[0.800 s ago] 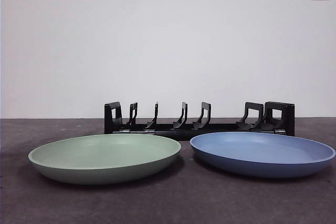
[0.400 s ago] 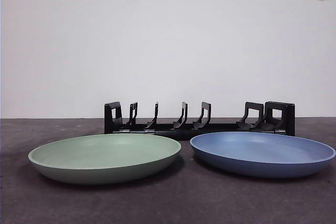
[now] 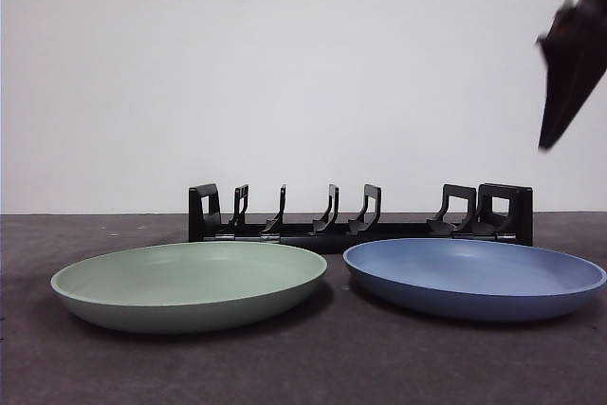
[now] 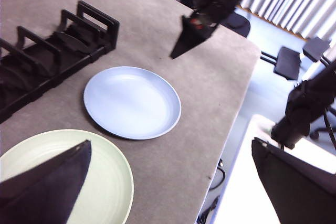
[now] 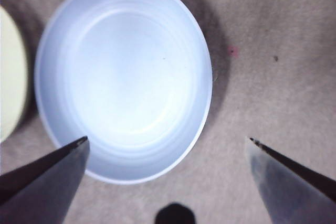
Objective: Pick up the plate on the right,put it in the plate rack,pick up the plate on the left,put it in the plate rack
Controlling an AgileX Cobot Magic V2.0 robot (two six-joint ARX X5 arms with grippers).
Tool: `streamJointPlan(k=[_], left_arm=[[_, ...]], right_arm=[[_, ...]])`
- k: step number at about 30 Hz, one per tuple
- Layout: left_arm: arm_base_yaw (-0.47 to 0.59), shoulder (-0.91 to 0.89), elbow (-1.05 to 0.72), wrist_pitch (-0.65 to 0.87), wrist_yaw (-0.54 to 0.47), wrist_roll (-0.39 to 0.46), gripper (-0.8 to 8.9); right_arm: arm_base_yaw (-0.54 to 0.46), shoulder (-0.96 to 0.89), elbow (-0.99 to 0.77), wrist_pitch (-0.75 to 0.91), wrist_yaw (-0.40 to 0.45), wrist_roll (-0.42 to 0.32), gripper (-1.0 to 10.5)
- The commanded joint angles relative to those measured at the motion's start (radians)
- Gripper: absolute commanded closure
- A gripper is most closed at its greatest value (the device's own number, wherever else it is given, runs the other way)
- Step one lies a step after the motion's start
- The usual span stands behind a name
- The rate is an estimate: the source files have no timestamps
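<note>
Descending, right end effector (image 5: 167, 145) hangs spread above round blue plate (image 5: 126, 77).

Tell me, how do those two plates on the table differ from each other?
The green plate is pale green; the blue plate is light blue. In the front view the green plate lies to the left and the blue plate to the right. The right gripper, jaws open, hovers above the blue plate, while nothing hangs close over the green plate. Both are round, shallow, empty, and lie flat on the table in front of the plate rack.
</note>
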Motion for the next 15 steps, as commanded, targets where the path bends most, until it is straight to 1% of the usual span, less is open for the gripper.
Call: streamJointPlan(k=[1,7,12,15], left_arm=[[-0.024,0.023,0.003,0.008,-0.023,0.051,1.54],[-0.076,0.067,0.003,0.008,-0.089,0.098,1.54],[-0.105,0.089,0.003,0.008,-0.143,0.113,1.54],[-0.115,0.093,0.003,0.008,-0.174,0.128,1.54]], right_arm=[[0.022,0.061,0.001,0.031,0.015,0.005,4.5],[0.066,0.156,0.001,0.09,0.072,0.005,4.5],[0.081,0.2,0.001,0.117,0.099,0.014,4.5],[0.082,0.212,0.001,0.133,0.1,0.021,4.6]])
